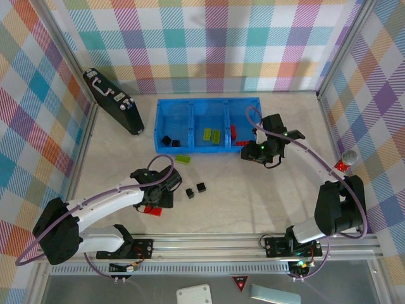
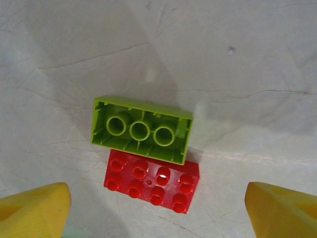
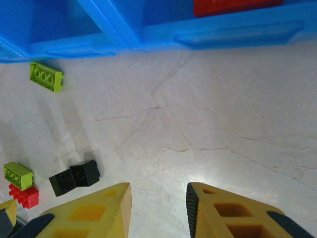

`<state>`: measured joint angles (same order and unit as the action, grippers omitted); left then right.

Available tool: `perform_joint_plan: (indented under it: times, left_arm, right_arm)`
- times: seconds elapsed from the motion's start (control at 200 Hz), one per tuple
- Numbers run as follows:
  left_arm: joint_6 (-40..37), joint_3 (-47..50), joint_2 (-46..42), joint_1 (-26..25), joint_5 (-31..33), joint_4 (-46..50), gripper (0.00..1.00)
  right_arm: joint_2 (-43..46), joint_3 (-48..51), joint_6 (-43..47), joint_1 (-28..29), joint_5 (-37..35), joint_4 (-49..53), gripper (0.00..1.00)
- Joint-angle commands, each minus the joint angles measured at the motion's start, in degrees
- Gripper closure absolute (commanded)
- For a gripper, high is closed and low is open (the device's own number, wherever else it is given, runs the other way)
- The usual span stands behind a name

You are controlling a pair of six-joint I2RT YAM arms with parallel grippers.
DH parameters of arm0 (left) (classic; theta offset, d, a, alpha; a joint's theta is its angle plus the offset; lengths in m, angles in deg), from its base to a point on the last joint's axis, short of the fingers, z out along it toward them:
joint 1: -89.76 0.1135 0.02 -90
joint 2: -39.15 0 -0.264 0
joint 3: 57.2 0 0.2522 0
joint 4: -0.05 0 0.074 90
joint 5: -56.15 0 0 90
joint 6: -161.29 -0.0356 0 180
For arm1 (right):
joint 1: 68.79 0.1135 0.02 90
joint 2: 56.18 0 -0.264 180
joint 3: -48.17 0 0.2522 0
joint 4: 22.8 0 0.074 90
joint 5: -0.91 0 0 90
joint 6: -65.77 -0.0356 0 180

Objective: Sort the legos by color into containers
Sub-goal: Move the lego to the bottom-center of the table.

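Pale marble tabletop, left gripper (image 2: 158, 208) spread wide right above touching green brick (image 2: 141, 129) and red brick (image 2: 152, 181), right gripper (image 3: 158, 203) narrowed, empty near tray (image 3: 163, 34); best separated before pinching one.

Bright even overhead light, soft shadows, sharp focus.

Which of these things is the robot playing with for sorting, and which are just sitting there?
For the sorting:
- green brick lying upside down against the red brick
- two black bricks
- another green brick near the tray
- blue tray

Just sitting there:
- black case
- red cylinder
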<state>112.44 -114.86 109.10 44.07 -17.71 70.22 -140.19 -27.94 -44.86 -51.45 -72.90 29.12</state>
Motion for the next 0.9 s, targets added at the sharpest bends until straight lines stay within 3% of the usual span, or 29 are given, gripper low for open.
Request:
perform_joint_plan:
  times: [0.0, 0.62, 0.895]
  left_arm:
    - [3.30, 2.54, -2.09, 1.69, -0.60, -2.47, 0.07]
    - [-1.55, 9.97, 1.30, 8.71, -10.26, -12.97, 0.05]
    - [-3.49, 10.22, 2.04, 9.05, -15.27, -14.87, 0.12]
  right_arm:
    - [2.33, 1.53, -0.88, 0.55, 1.15, -0.41, 0.63]
    - [6.64, 4.78, -0.69, 0.94, 0.71, 2.05, 0.63]
    - [7.94, 4.78, -0.19, 0.98, 0.08, 3.81, 0.63]
